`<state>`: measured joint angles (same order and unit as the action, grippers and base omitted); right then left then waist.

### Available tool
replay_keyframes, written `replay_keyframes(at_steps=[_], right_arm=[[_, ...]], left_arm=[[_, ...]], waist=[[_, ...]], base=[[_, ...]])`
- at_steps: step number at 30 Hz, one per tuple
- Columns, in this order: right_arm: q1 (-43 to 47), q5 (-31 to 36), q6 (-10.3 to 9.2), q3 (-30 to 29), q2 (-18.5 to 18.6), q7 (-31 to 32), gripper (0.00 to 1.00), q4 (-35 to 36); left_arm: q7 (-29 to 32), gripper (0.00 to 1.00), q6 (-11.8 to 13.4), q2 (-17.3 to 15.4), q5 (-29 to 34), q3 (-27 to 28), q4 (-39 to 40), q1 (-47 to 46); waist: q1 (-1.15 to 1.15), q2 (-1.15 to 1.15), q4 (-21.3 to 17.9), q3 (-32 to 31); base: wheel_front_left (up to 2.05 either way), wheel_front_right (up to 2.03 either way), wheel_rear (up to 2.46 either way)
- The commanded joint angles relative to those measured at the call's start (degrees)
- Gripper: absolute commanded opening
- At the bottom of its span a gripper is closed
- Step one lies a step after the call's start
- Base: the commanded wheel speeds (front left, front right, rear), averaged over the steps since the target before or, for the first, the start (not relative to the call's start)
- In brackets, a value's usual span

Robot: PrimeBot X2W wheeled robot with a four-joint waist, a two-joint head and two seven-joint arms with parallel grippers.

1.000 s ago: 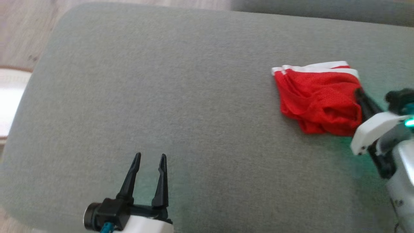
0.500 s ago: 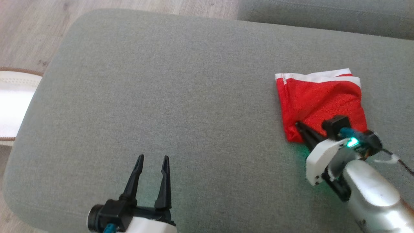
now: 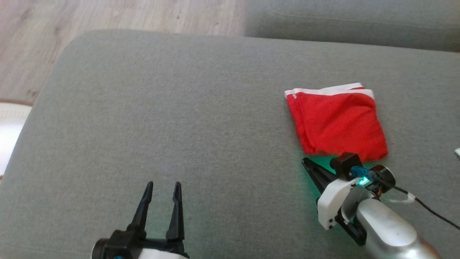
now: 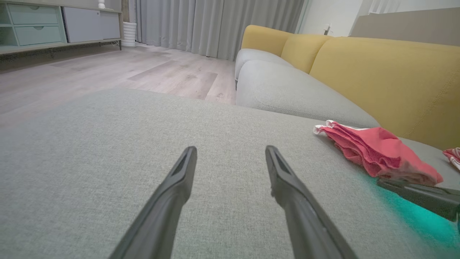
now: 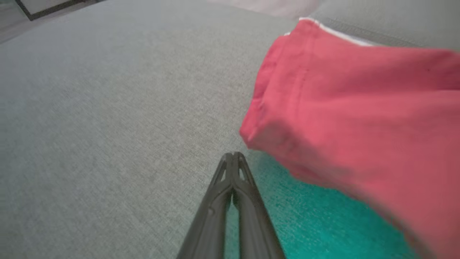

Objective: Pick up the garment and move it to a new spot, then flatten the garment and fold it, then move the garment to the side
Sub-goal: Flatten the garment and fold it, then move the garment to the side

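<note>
One folded red garment lies on one grey cushion; left gripper fingers apart, right gripper fingers together, empty.

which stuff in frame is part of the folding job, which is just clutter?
Job:
- folded red garment on the grey cushion
- right pincer, shut, beside it, not gripping
- left pincer, open, empty

Lying about:
- yellow backrest
- curtains
- cabinet
- wood floor
- second red-and-white cloth, far right

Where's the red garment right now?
Head view: the folded red garment lies on the right side of the grey cushion, just beyond the shut, empty right end effector.
</note>
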<state>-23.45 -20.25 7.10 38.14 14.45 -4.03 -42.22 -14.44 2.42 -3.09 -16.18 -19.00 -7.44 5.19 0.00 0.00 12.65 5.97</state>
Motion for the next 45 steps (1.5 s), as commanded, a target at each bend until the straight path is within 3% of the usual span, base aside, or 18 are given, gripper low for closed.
replay_keyframes(at_steps=[1,2,4,5,6,14,15,23,32,45], right_arm=[[0.0,-0.8,0.39,0.0,-0.7,-2.3,0.0,1.4],[0.2,-1.1,0.39,-0.5,-0.9,-3.3,0.02,1.6],[0.8,-1.1,0.39,-1.8,-0.8,-5.4,0.59,2.3],[1.3,-1.2,0.39,-2.8,-0.7,-6.4,0.94,2.8],[1.8,-1.2,0.39,-4.1,-0.4,-7.3,1.0,3.3],[8.6,0.8,0.39,-15.7,1.0,-10.4,1.0,9.1],[11.0,1.9,0.39,-19.6,1.1,-10.7,1.0,12.0],[21.6,6.4,0.39,-31.2,-0.9,-11.0,1.0,22.9],[27.9,7.8,0.39,-35.5,-3.9,-11.0,1.0,25.1],[27.9,7.6,0.39,-35.2,-4.9,-11.0,1.0,22.7]], left_arm=[[-0.6,1.0,-0.4,0.2,0.6,2.5,0.8,-0.4],[-0.6,1.0,-0.6,0.2,0.8,3.0,0.4,-0.3],[-0.6,1.0,-1.1,0.1,1.3,3.8,-0.7,0.0],[-0.6,1.0,-1.4,0.0,1.6,4.1,-1.3,0.1],[-0.6,1.0,-1.7,-0.1,1.8,4.5,-1.9,0.2],[-0.6,1.0,-2.9,-0.5,2.5,6.9,-4.8,1.3],[-0.6,1.0,-3.1,-0.5,2.7,7.6,-5.2,1.5],[-0.6,1.0,-3.4,-0.4,3.4,10.4,-7.3,1.1],[-0.6,1.0,-4.2,-0.6,4.3,13.8,-8.0,1.2],[-0.6,1.0,-5.3,-0.2,5.5,15.2,-8.1,1.4]], waist=[[0.0,0.0,-1.6,-1.7],[0.0,0.0,-2.1,-2.4],[0.0,0.0,-3.0,-3.6],[0.0,0.0,-3.4,-4.1],[0.0,0.0,-3.7,-4.6],[0.0,0.0,-5.8,-7.5],[0.0,0.0,-6.4,-7.7],[0.0,0.0,-7.9,-8.2],[0.0,0.0,-8.2,-8.7],[0.0,0.0,-7.4,-8.3]], base=[[0.0,0.0,0.0],[0.0,0.0,0.0],[0.0,0.0,0.0],[0.0,0.0,0.0],[0.0,0.0,0.0],[0.0,0.0,0.0],[0.0,0.0,0.0],[0.0,0.0,0.0],[0.0,0.0,0.0],[0.0,0.0,0.0]])
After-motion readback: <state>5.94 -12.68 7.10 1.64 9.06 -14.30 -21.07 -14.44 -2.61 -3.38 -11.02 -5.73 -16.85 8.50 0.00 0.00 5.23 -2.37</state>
